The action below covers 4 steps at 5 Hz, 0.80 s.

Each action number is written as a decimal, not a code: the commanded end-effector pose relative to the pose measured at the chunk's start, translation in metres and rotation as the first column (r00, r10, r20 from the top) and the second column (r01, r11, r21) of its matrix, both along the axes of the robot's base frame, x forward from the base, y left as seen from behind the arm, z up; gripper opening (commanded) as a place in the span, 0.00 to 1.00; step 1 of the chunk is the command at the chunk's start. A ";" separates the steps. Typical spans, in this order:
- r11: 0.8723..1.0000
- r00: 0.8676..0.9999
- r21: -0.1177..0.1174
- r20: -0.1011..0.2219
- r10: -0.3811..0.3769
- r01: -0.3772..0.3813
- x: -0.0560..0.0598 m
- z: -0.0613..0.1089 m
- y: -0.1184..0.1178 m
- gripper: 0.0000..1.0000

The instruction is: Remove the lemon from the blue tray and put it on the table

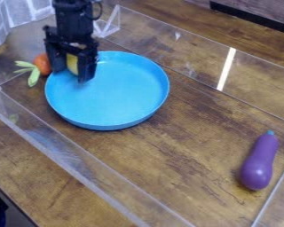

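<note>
The gripper (70,69) is pointing straight down over the left rim of the blue tray (121,97), its jaws closed on the lemon. The lemon (68,65) is peeking out yellow between them. A carrot (35,66) is lying just left on the table (169,168), an eggplant (259,160) far right.

One high, fairly near view slants down at the table (169,168).

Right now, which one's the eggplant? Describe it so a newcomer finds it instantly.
Start from the blue tray, the biggest thing on the wooden table. Go across to the lower right corner of the view, well clear of the tray: the eggplant lies there alone. It is the only purple item, glossy and elongated, unlike the orange carrot at the tray's left edge.
</note>
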<state>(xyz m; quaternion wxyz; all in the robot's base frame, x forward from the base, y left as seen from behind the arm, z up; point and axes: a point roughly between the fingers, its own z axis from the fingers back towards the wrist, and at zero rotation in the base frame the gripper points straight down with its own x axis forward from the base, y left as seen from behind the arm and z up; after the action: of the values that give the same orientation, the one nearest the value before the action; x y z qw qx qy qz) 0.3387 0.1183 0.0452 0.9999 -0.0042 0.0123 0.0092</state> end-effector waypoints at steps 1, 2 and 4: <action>0.999 0.998 0.003 0.052 0.045 -0.045 0.008 0.018 0.015 1.00; 0.999 0.998 0.004 0.045 0.044 -0.045 0.014 0.010 0.018 0.00; 1.000 0.997 0.022 0.068 -0.022 0.021 0.015 0.025 -0.003 0.00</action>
<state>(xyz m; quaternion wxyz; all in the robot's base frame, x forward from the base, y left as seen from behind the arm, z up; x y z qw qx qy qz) 0.3467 0.1174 0.0392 0.9998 -0.0088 0.0197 0.0056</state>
